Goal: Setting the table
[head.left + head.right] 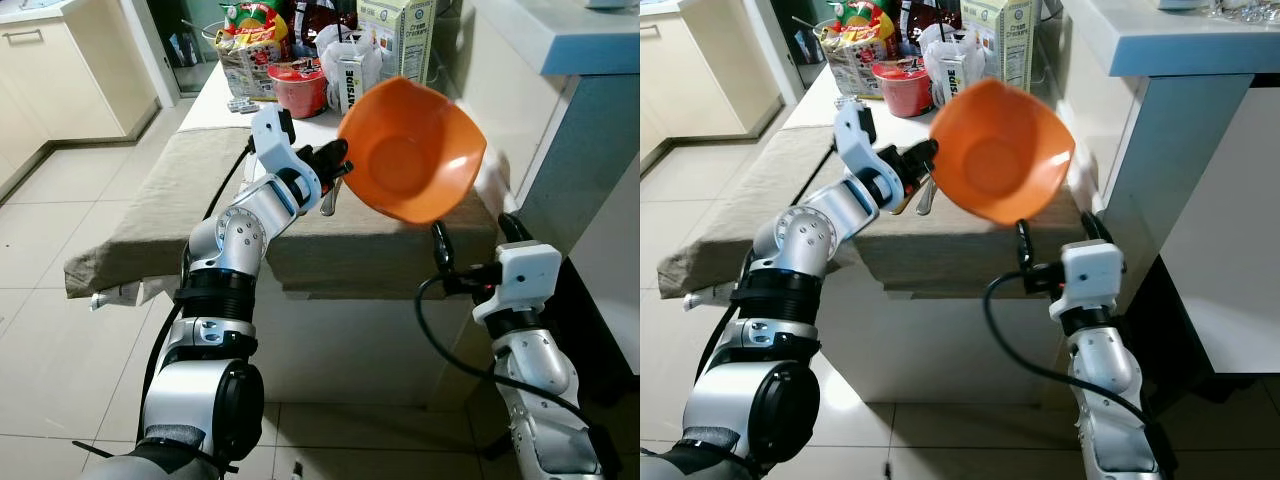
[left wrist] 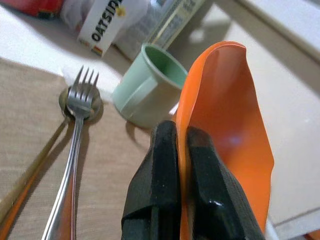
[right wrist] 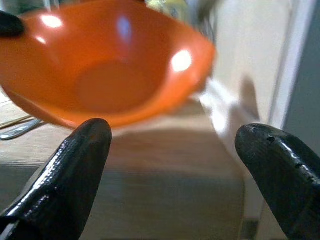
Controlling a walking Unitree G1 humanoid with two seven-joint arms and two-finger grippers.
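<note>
Beige kitchen floor tiles run along the left side of the head views, and a long table [image 1: 150,215] draped in a tan woven cloth fills the middle, ending beside a pale counter block with a blue-grey top at the right edge. At the top centre, on the bare white far end of the table, groceries crowd together: a red tub [image 1: 298,88], a white carton printed "OATSIDE" [image 1: 350,82], a taller pale green carton [image 1: 395,38] whose small print cannot be read with confidence, and a basket of colourful snack packets [image 1: 250,45].

Just right of centre, the glossy orange plastic bowl [image 1: 412,150] hangs tilted in the air above the cloth, its hollow turned toward the camera. The left gripper [image 1: 330,158] pinches the bowl's rim, one black finger [image 2: 157,185] on either side of the thin orange wall. In the left wrist view, a pale green mug [image 2: 145,92] stands on the cloth just beyond the bowl, with a steel fork [image 2: 75,145] lying over a spoon nearby.

Lower right, the right gripper [image 1: 472,236] is raised below the bowl with its fingers spread wide and holding nothing.
</note>
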